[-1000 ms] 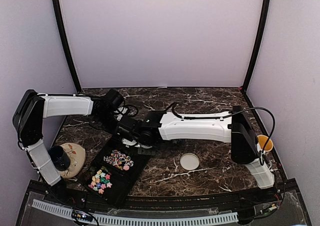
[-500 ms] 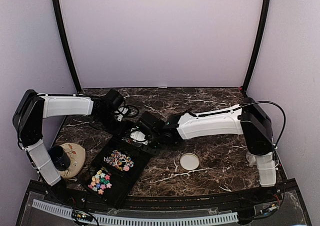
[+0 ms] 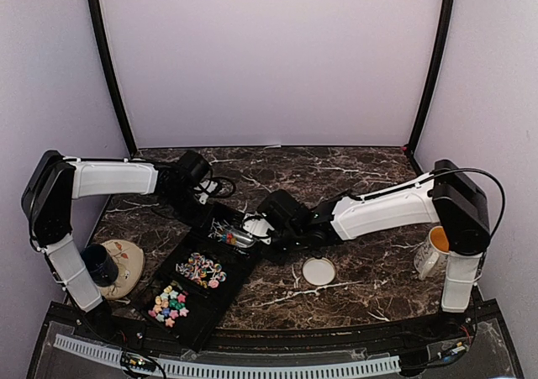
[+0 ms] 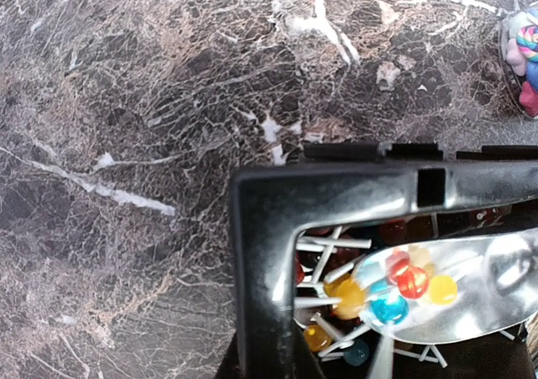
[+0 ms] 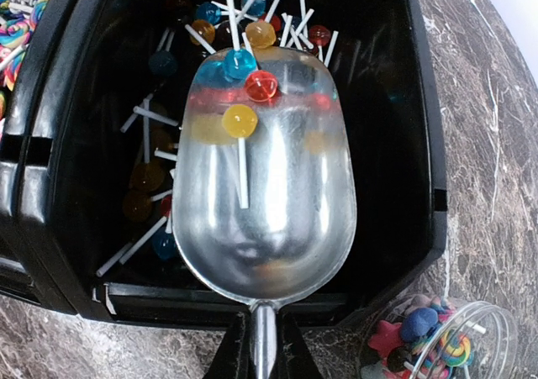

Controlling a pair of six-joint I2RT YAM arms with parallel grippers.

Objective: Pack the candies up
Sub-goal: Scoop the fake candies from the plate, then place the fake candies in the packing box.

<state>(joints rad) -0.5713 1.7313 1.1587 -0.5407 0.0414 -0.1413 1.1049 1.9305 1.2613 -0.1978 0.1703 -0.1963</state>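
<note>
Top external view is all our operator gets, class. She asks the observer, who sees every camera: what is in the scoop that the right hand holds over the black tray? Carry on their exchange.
Observer: The scoop carries a few lollipops, blue, red and yellow, on white sticks.
Operator: Which compartment is it over?
Observer: The end compartment of the tray. More lollipops lie loose in there beneath it.
Operator: Is any container near?
Observer: A clear jar sits on the table beside that corner of the tray, with mixed candies inside.
</note>
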